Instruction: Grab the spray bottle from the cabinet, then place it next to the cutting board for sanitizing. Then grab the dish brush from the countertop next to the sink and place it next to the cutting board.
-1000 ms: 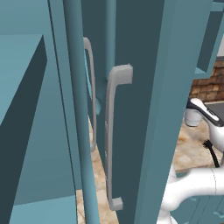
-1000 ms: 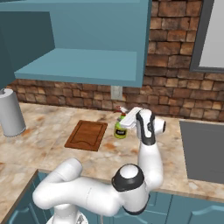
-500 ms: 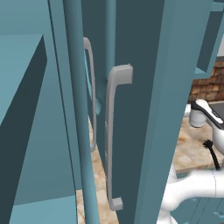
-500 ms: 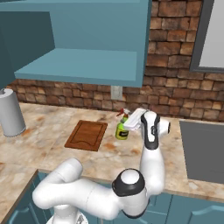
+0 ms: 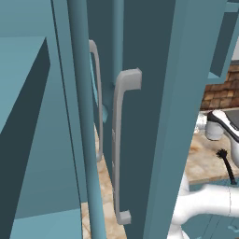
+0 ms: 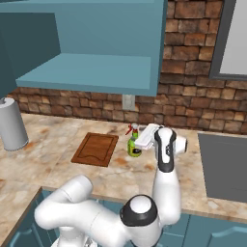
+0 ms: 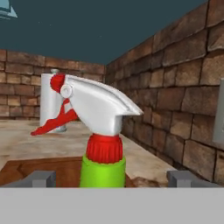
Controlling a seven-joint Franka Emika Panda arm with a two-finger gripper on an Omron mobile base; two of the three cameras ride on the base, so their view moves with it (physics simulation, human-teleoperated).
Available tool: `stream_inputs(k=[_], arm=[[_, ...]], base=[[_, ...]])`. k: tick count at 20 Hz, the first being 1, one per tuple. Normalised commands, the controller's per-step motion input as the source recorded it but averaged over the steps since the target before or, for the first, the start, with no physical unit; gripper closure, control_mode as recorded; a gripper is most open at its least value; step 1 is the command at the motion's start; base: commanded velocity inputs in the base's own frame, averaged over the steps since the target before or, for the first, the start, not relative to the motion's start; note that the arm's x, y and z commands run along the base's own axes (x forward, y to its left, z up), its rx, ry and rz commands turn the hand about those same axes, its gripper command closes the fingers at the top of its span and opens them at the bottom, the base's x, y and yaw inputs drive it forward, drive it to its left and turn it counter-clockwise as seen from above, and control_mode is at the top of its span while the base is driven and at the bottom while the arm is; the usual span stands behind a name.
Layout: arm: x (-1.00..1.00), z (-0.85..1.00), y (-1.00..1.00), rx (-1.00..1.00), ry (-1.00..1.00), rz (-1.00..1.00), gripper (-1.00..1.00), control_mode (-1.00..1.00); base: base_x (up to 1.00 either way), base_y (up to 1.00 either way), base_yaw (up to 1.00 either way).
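Observation:
The spray bottle [image 6: 133, 143], with a green body, red collar and white trigger head, stands upright on the tan countertop [image 6: 43, 166] just right of the brown cutting board [image 6: 95, 148]. My gripper [image 6: 143, 141] hangs level beside the bottle's head and is open. In the hand view the spray bottle [image 7: 101, 120] rises close up between my two fingertips [image 7: 40, 178], which stand wide apart and clear of it. The dish brush [image 5: 227, 163], dark-bristled, lies on the countertop at the right edge of the left base view.
A paper towel roll [image 6: 12, 124] stands at the far left of the counter. The sink [image 6: 224, 166] lies to the right. An open teal cabinet [image 6: 91, 72] hangs overhead. A teal cabinet door [image 5: 154, 116] with a grey handle [image 5: 119, 144] stands close in the left base view.
The hand has drawn back a little to the right of the spray bottle. The bottle stays put on the counter and the jaws stay wide.

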Motion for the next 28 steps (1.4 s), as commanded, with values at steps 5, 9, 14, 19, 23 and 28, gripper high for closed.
stream_inputs(k=[5,9,14,19,23,28], arm=[[-0.47,0.0,-0.27,0.0,0.0,0.0,-1.0,-1.0],[-0.16,0.0,-0.38,0.0,0.0,-0.01,-1.0,-1.0],[-0.49,0.35,-0.5,0.0,-0.11,-0.13,-1.0,-1.0],[-0.7,0.65,-0.46,-0.01,-0.11,-0.16,-1.0,-1.0],[-0.6,0.6,-0.35,-0.04,0.0,-0.19,-1.0,-1.0],[-0.4,0.5,-0.55,-0.07,0.12,-0.16,-1.0,-1.0]], base=[[0.0,0.0,0.0],[0.0,0.0,0.0],[0.0,0.0,0.0],[0.0,0.0,0.0],[0.0,0.0,0.0],[0.0,0.0,0.0]])
